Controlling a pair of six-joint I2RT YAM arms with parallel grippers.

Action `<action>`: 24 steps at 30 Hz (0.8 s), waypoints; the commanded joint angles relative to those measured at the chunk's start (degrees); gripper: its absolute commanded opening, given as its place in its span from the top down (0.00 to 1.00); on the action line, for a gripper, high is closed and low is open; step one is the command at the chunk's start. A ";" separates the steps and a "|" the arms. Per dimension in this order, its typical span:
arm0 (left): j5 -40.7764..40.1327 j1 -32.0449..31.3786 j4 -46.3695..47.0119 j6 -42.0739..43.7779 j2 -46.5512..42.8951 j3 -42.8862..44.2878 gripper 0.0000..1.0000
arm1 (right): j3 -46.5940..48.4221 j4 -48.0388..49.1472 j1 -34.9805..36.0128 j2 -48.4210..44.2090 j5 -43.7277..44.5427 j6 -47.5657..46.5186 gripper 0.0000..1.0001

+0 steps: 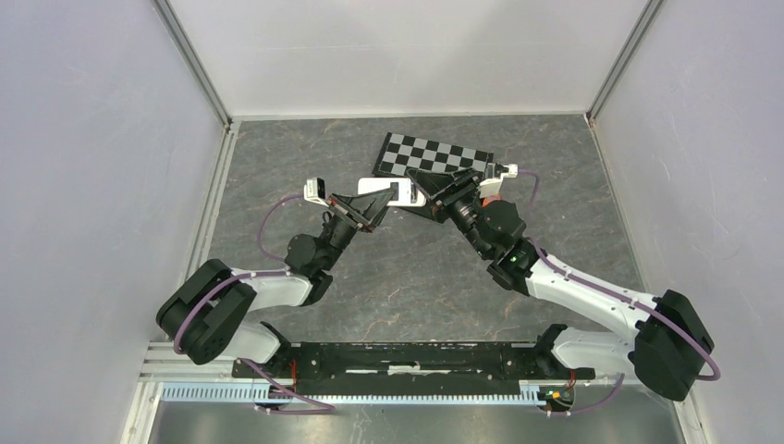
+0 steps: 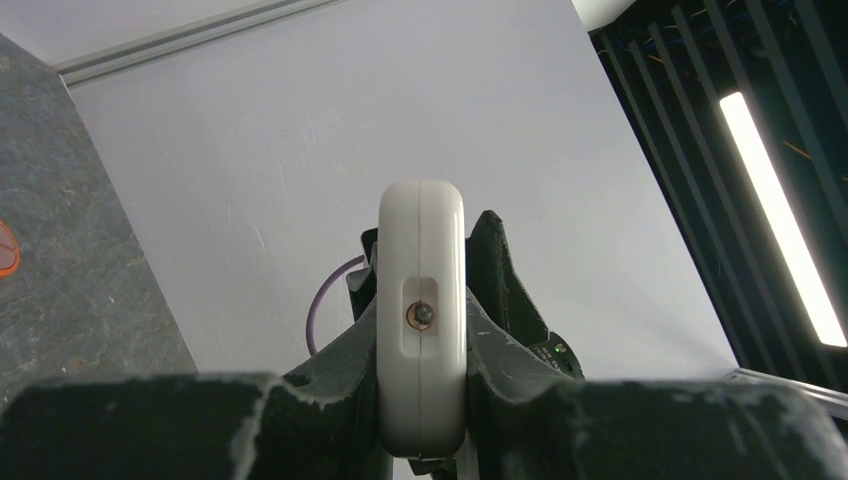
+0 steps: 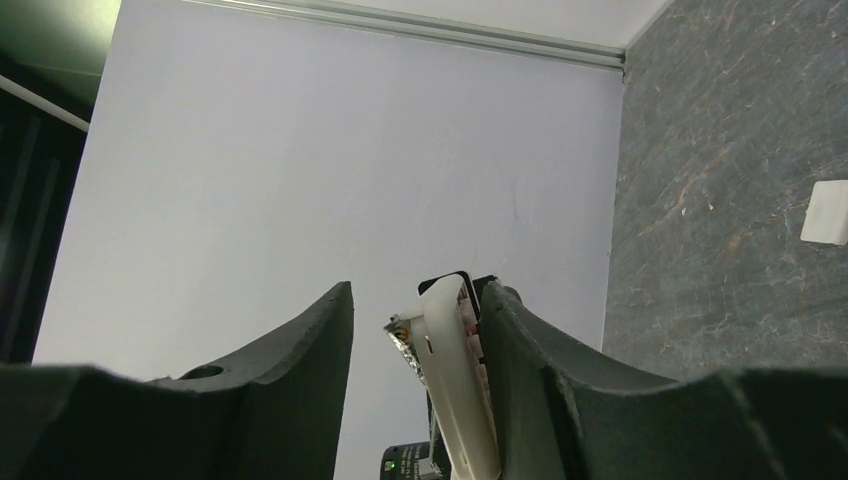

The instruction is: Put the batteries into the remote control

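A white remote control [image 1: 393, 191] hangs in the air over the middle of the table. My left gripper [image 1: 367, 211] is shut on one end of it. In the left wrist view the remote control [image 2: 421, 300] shows end-on, clamped between both fingers of the left gripper [image 2: 421, 400]. My right gripper [image 1: 434, 191] reaches round the other end. In the right wrist view the remote control [image 3: 455, 385] leans against one finger [image 3: 520, 350] of the right gripper [image 3: 418, 292], with a clear gap to the other finger, so the jaws stand open. A battery shows at the remote control's open compartment.
A black-and-white checkerboard [image 1: 434, 155] lies flat at the back of the dark stone-patterned table [image 1: 398, 287]. A small white flat piece [image 3: 826, 212] rests on the table. An orange item [image 2: 5, 250] shows at the edge of the left wrist view. Pale walls close in three sides.
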 commanded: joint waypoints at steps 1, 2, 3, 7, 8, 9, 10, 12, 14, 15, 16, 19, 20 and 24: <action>0.27 -0.31 3.28 1.70 0.42 1.72 0.98 | 0.62 3.73 -0.29 0.60 -1.34 1.46 0.48; 0.23 -0.37 3.32 1.66 0.55 1.79 0.98 | 0.54 3.98 -0.38 0.68 -1.56 1.55 0.50; 0.24 -0.37 3.28 1.60 0.65 1.94 0.98 | 0.53 4.11 -0.45 0.80 -1.80 1.70 0.52; 0.01 -0.41 3.28 1.75 0.61 2.26 0.98 | 0.19 4.79 -0.56 0.98 -2.93 1.89 0.60; -0.06 -0.37 3.28 1.75 0.66 2.34 0.98 | 0.18 4.87 -0.56 0.96 -3.18 1.91 0.61; -0.15 -0.39 3.28 1.75 0.66 2.54 0.98 | 0.18 4.94 -0.56 1.01 -3.47 1.73 0.62; -0.44 -0.37 3.28 1.68 0.78 2.83 0.98 | 0.18 5.09 -0.56 1.07 -3.73 1.43 0.64; -0.66 -0.41 3.30 1.25 1.12 4.02 0.98 | 0.13 5.54 -0.60 1.22 -4.14 1.02 0.66; -0.21 -0.41 3.29 1.49 1.27 5.50 0.98 | 0.10 5.79 -0.56 1.44 -4.62 0.87 0.67; -0.09 -0.37 3.28 1.40 1.50 6.00 0.98 | 0.03 5.95 -0.56 1.51 -4.84 0.80 0.67; -0.03 -0.37 3.28 1.35 1.71 6.50 0.98 | -0.06 6.22 -0.56 1.56 -5.03 0.77 0.67; -0.07 -0.37 3.28 1.22 2.43 7.25 0.98 | 0.08 6.35 -0.56 1.66 -5.92 0.17 0.70; -0.03 -0.37 3.31 1.09 2.61 7.51 0.98 | 0.05 6.30 -0.56 1.58 -6.08 -0.04 0.72; -0.04 -0.37 3.28 0.70 3.15 8.23 0.98 | -0.50 6.11 -0.56 1.51 -6.70 -0.42 0.79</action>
